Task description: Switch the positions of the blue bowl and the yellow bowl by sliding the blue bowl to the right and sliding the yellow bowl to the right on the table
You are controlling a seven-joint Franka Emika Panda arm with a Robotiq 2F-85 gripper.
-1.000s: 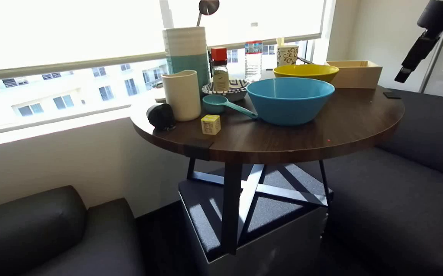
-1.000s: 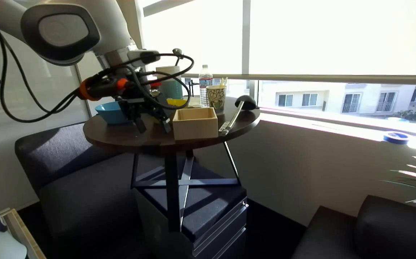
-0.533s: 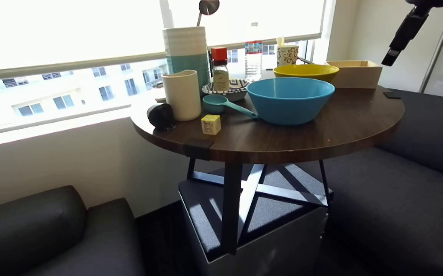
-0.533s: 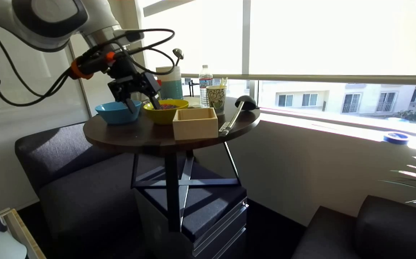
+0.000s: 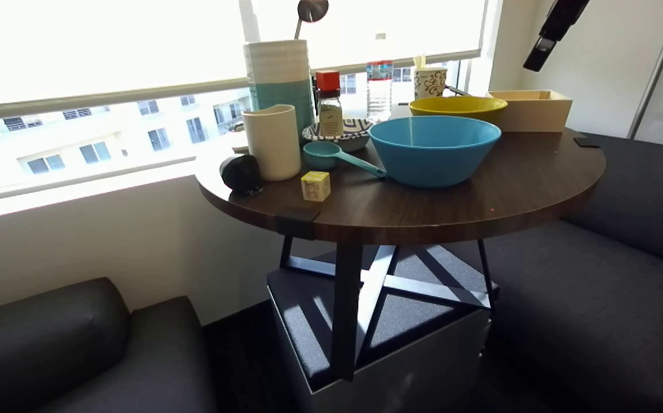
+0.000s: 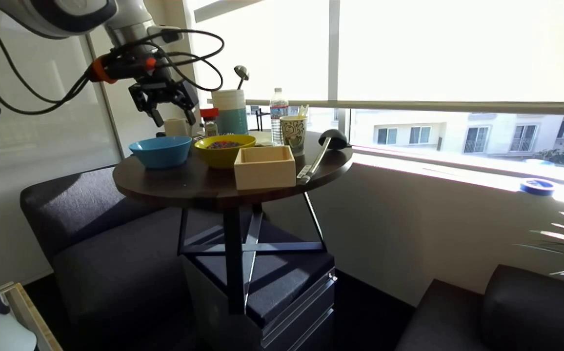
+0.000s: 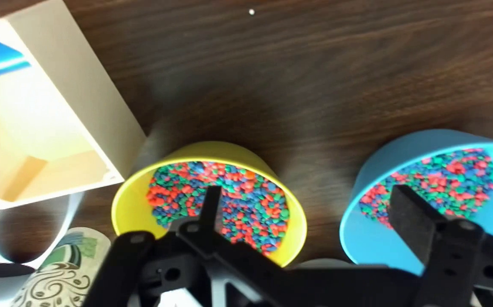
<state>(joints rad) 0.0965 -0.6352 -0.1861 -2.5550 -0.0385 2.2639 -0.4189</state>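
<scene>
The teal-blue bowl (image 5: 435,163) stands upright on the round dark brown table (image 5: 538,183). It also shows in an exterior view (image 6: 160,155) and in the wrist view (image 7: 370,243). The bright yellow bowl (image 6: 221,158) stands beside it, with a narrow gap between them in the wrist view (image 7: 225,152). Both hold red, green and blue pellets. My gripper (image 6: 175,121) is open and empty, above the bowls' rims. In the wrist view its fingertips (image 7: 306,187) spread across the gap, one over each bowl. One finger shows at the upper right of an exterior view (image 5: 538,57).
A wooden box (image 6: 265,173) stands close to the yellow bowl, with a ladle (image 6: 315,163) and a paper cup (image 6: 292,134) beyond. A teal scoop (image 5: 321,156) has its handle at the blue bowl. A small cube (image 5: 315,186), cream cup (image 5: 274,143), spice jar (image 5: 330,115) and bottle (image 5: 379,92) stand nearby.
My gripper has risen and drawn away from low beside the wooden box, in front of the bowls, to above them. It stays open. Both bowls have stayed in place.
</scene>
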